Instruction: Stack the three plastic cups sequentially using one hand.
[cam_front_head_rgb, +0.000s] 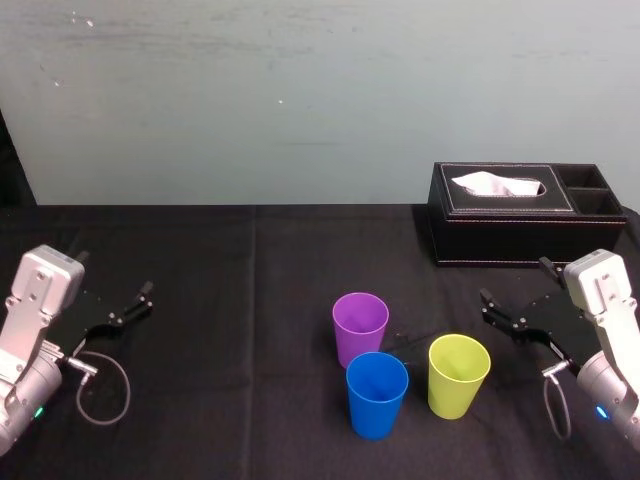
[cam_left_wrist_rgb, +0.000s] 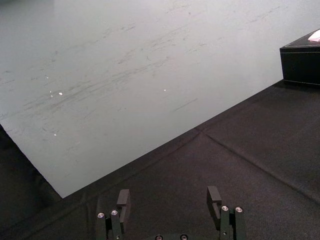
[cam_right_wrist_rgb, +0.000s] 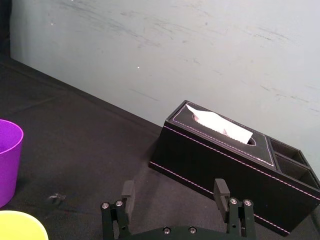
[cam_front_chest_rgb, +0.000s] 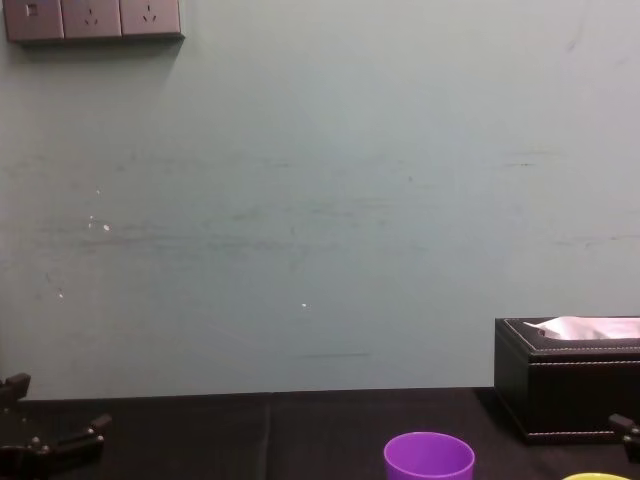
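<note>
Blue cup (cam_front_head_rgb: 377, 393) stands upright nearest. Purple cup (cam_front_head_rgb: 359, 327) is at its 11 o'clock and yellow-green cup (cam_front_head_rgb: 458, 374) at 3 o'clock, all unstacked on the black worktop (cam_front_head_rgb: 250, 300). Right end effector (cam_right_wrist_rgb: 174, 187), spread and empty, sits at 2 o'clock of the yellow-green cup. Left end effector (cam_left_wrist_rgb: 168, 195), spread, is parked far toward 9 o'clock.

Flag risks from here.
1. The purple cup, blue cup and yellow-green cup stand close together; a finger of the open right pincer reaching for one might tip its neighbour.
2. That pincer hangs just in front of the tissue box, so a wide lift could clip it.
The left pincer sits open at far left.
</note>
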